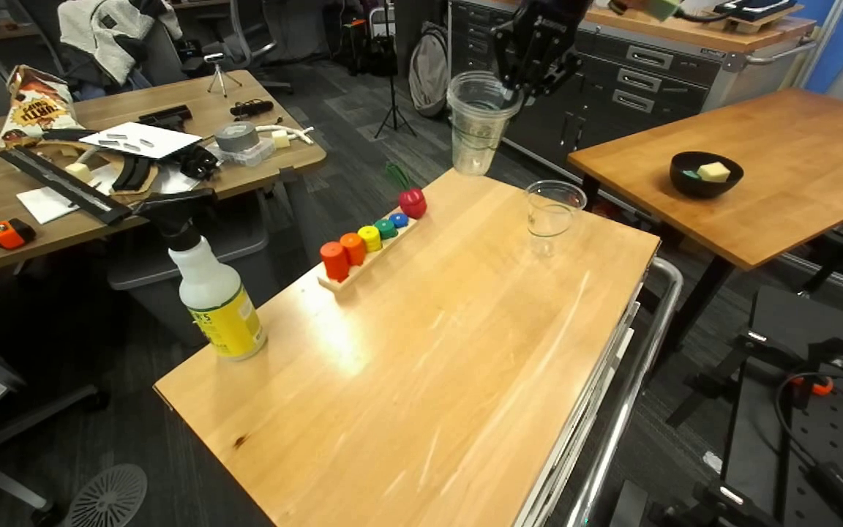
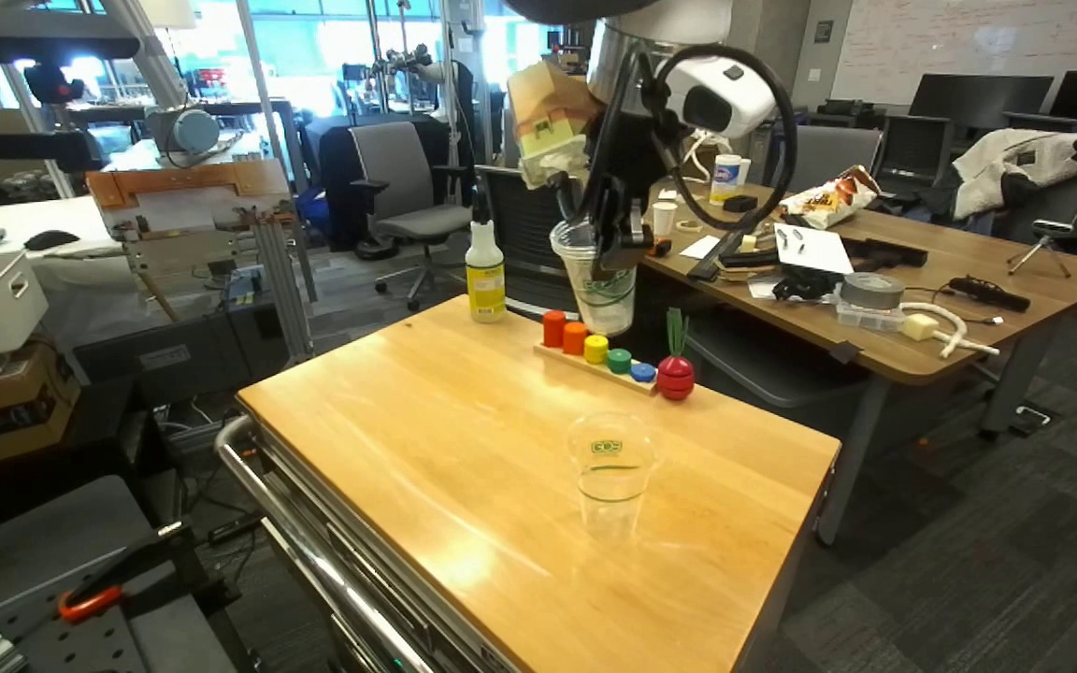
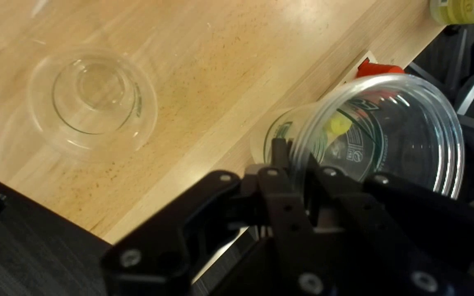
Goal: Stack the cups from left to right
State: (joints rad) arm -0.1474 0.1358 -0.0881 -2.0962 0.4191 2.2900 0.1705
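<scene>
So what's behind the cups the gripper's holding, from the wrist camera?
Through the clear held cups, a yellow block shows; part of a red block peeks past their rims. Whatever lies behind the gripper is covered.

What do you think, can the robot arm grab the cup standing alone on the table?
Probably not: its end effector is gripping the stacked cups. But nothing seems to block the way over the lone cup, so nesting them there looks possible.
</scene>
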